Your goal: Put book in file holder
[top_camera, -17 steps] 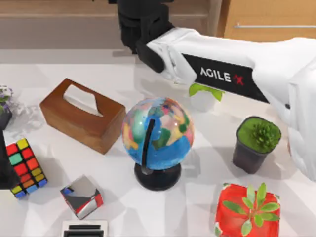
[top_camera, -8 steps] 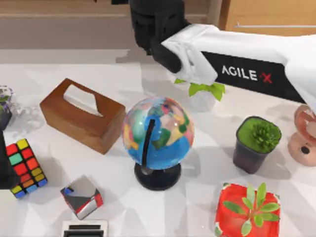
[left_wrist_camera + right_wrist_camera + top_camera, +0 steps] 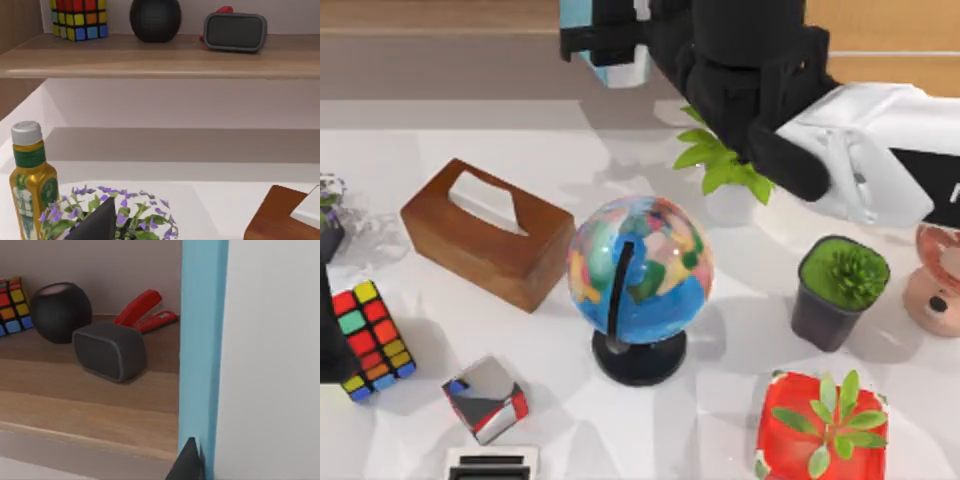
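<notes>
— one big change: the right arm's dark wrist now hangs over the back edge of the desk (image 3: pixel 440 130), and the right claw (image 3: pixel 610 40) is up at the top of the top view with the book (image 3: pixel 617 62) in it. a second ago that white-and-teal slab wasn't in sight there at all.

— so it's holding the book?

— yes, the black fingers (image 3: pixel 592 42) sit on either side of the book, closed on it. in the right wrist view the teal edge and white face stand upright right against the camera, with a dark fingertip (image 3: pixel 187 460) pressed at its lower part.

— where is it relative to the desk?

— lifted, above the back edge, in front of the wooden shelf (image 3: pixel 75 405) that carries a black ball, a grey speaker and a red stapler. the arm has swung toward the right side since half a second ago, uncovering the leafy plant (image 3: pixel 720 165) in the white pot.

— and the file holder?

— can't pick one out for sure. a white frame with dark slots (image 3: pixel 492 462) sits at the front edge; could be it, i can't tell.

— left arm?

— parked by the left edge near the purple flowers (image 3: pixel 120 215). i can't tell how its claw stands.

— meaning for the task?

— pick-up looks done; carrying and dropping in remain, past the globe (image 3: pixel 640 270) and tissue box (image 3: pixel 485 232).
</notes>
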Controlling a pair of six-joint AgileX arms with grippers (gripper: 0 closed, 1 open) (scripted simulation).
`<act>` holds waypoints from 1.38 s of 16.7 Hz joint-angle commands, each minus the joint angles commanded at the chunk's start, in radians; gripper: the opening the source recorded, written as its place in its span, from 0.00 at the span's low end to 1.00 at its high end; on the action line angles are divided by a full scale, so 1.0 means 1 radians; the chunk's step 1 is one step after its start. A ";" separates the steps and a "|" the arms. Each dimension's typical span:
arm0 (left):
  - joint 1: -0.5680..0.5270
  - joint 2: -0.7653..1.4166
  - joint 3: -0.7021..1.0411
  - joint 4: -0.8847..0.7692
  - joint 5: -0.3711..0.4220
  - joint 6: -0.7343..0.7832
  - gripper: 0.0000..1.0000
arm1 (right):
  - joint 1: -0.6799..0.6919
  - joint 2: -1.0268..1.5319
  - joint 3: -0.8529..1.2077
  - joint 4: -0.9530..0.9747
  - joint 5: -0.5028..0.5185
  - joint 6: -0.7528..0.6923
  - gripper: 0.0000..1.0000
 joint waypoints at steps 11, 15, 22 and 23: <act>0.000 0.000 0.000 0.000 0.000 0.000 1.00 | -0.412 -0.560 -0.531 0.050 -0.405 0.422 0.00; 0.000 0.000 0.000 0.000 0.000 0.000 1.00 | -0.704 -0.603 -0.627 0.084 -0.487 0.617 0.00; 0.000 0.000 0.000 0.000 0.000 0.000 1.00 | -1.139 -0.441 -0.667 0.149 -0.598 0.944 0.00; 0.000 0.000 0.000 0.000 0.000 0.000 1.00 | -1.174 -0.396 -0.657 0.159 -0.617 0.983 0.00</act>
